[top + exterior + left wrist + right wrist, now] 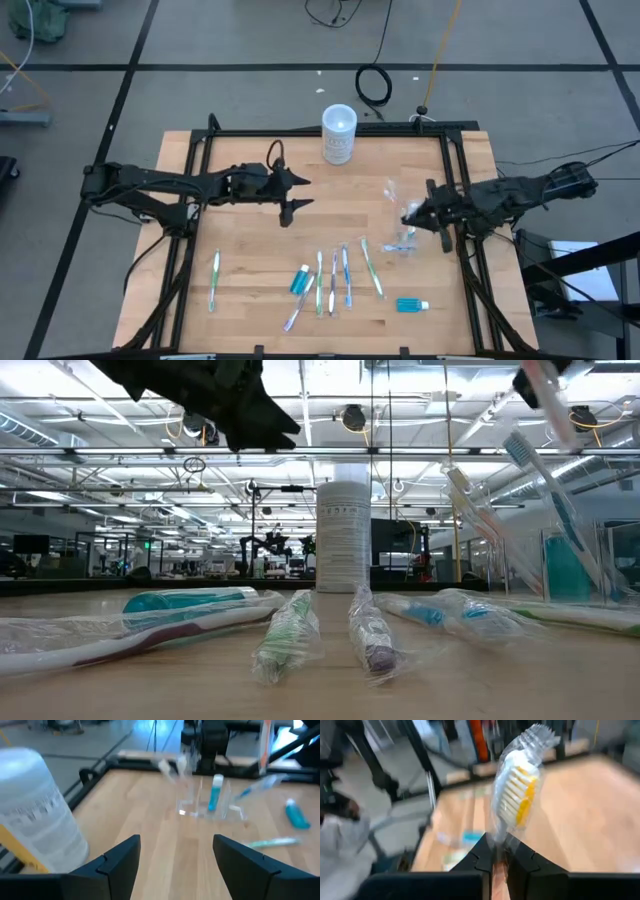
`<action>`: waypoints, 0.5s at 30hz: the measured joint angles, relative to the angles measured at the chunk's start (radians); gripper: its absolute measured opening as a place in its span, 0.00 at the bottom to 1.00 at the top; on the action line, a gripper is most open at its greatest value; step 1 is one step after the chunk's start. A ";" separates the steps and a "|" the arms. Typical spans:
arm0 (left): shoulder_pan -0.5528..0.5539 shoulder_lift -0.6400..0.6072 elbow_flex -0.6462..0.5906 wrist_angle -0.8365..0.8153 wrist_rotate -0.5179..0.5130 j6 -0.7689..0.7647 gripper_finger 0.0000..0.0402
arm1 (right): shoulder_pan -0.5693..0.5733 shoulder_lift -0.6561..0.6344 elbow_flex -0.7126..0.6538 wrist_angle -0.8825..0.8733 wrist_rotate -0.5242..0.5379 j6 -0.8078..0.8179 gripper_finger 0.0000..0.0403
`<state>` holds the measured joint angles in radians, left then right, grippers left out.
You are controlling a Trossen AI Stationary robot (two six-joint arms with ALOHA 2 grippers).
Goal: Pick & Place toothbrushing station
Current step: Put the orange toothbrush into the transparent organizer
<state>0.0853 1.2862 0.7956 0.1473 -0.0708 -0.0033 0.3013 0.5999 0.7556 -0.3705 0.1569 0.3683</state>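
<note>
Nearest the front edge of the desk (250, 250), wrapped toothbrushes (333, 280) are lying loose in a rough row, with one teal tube (299, 279) among them, a second tube (411, 304) toward the right and a single brush (214, 277) apart on the left. Farther in, on the right, the clear cup (404, 228) is standing upright and already carrying some brushes and a teal tube. The right gripper (411, 214) is hovering just beside and above the cup, its jaws clamped on a wrapped toothbrush (516, 790) just below the head, bristle head pointing away from the wrist. The left gripper (293, 192) is waiting over the middle of the desk, its jaws standing apart and holding nothing. At the far edge, the frosted container (339, 134) with the white lid is standing untouched. In my judgement the brushes are handling as light and stiff, but the film wrapping looks slippery and loose, so a grip on the handle's middle seems safer than on the wrapper's ends; the cup appears light and easily tipped by a stray brush.
</note>
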 joint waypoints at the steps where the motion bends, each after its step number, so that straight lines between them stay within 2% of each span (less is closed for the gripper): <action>1: 0.000 0.008 0.000 -0.003 0.000 -0.003 0.64 | 0.015 -0.009 -0.006 -0.030 0.000 0.015 0.04; 6: 0.000 0.037 0.000 0.001 0.000 -0.002 0.64 | 0.061 -0.026 -0.076 -0.036 0.033 0.032 0.04; 12: -0.001 0.050 0.000 -0.001 0.000 -0.002 0.64 | 0.064 -0.026 -0.187 -0.016 0.054 0.089 0.05; 15: -0.001 0.050 0.000 0.002 0.001 -0.016 0.64 | 0.063 -0.025 -0.243 -0.008 0.066 0.057 0.06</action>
<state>0.0838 1.3357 0.7956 0.1496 -0.0695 -0.0193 0.3641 0.5751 0.5128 -0.3783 0.2225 0.4248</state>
